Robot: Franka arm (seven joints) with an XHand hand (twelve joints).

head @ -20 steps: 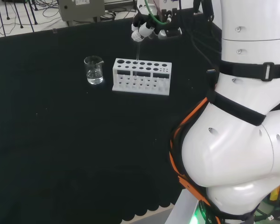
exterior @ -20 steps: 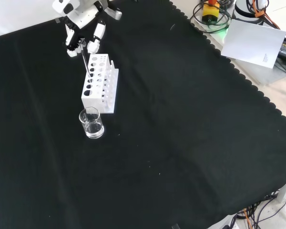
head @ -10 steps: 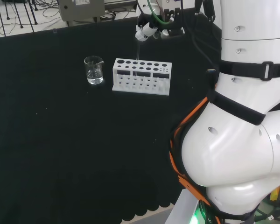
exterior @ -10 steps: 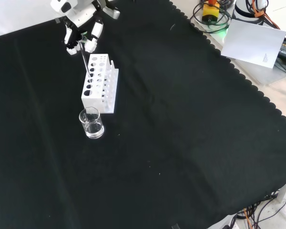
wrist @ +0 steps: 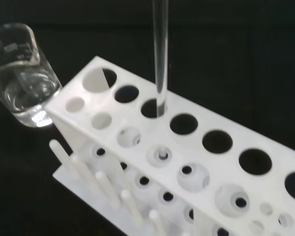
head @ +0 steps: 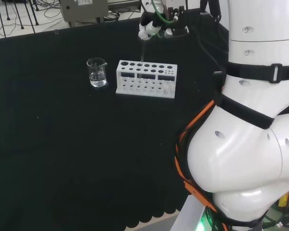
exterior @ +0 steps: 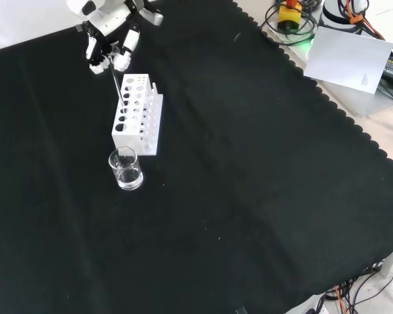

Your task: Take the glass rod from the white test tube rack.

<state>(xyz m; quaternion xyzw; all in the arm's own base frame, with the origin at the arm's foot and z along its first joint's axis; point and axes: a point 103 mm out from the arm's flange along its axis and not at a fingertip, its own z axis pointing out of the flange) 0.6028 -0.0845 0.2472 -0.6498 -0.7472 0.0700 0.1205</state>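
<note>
Robot hand [exterior: 108, 46] apparently pinches glass rod [wrist: 160, 54] above rack [head: 146, 78]

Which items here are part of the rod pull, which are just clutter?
In the job:
- glass rod, lower end at a hole in the rack's top
- white test tube rack
- hand, pinching the rod's top

Just lying about:
- glass beaker beside the rack's end, a little clear liquid in it
- sheet of paper off the cloth's edge in the front view
</note>
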